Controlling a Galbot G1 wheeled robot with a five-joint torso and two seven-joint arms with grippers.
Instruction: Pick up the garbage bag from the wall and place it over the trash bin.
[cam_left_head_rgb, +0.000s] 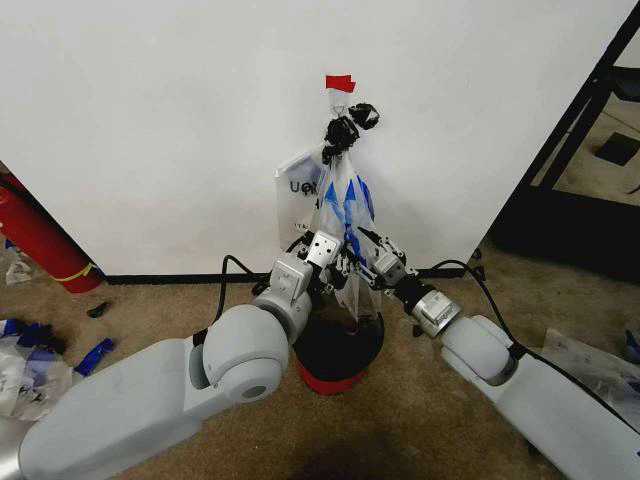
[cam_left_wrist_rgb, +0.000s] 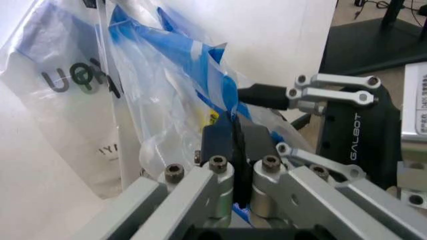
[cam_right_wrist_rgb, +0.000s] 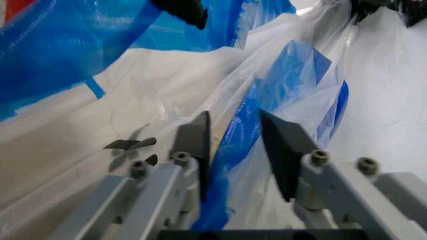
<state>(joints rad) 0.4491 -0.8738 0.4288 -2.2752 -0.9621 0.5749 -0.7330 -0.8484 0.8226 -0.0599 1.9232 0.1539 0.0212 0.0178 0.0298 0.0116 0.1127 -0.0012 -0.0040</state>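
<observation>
Head view: garbage bag (cam_left_head_rgb: 340, 215) hangs on the wall (cam_left_head_rgb: 160, 120) at centre frame, below a red tape strip (cam_left_head_rgb: 340, 82) and a small black plastic wad (cam_left_head_rgb: 350, 124). Translucent whitish plastic w/ blue band; black lettering shows on its left part. Bag's lower end drops to the trash bin (cam_left_head_rgb: 335, 355), black mesh w/ red base, on the carpet (cam_left_head_rgb: 420, 420) just below centre, close to the wall.

Both arms reach in from the bottom corners and meet at the bag's lower part, right above the bin. Left gripper (cam_left_head_rgb: 322, 262) is at the bag's left side, right gripper (cam_left_head_rgb: 362, 258) at its right side, the two nearly touching.

Left wrist view: left gripper (cam_left_wrist_rgb: 235, 142) has its dark pads pressed together, thin fold of bag plastic pinched between them; blue band and lettering sit in the upper left of the frame, right gripper's linkage at mid right.

Right wrist view: right gripper (cam_right_wrist_rgb: 233, 145) fingers are parted w/ a clear gap, blue-banded strip of bag running between the pads, not yet squeezed.

Red cylinder w/ yellow band (cam_left_head_rgb: 40, 245) leans at the left edge of the head view.
</observation>
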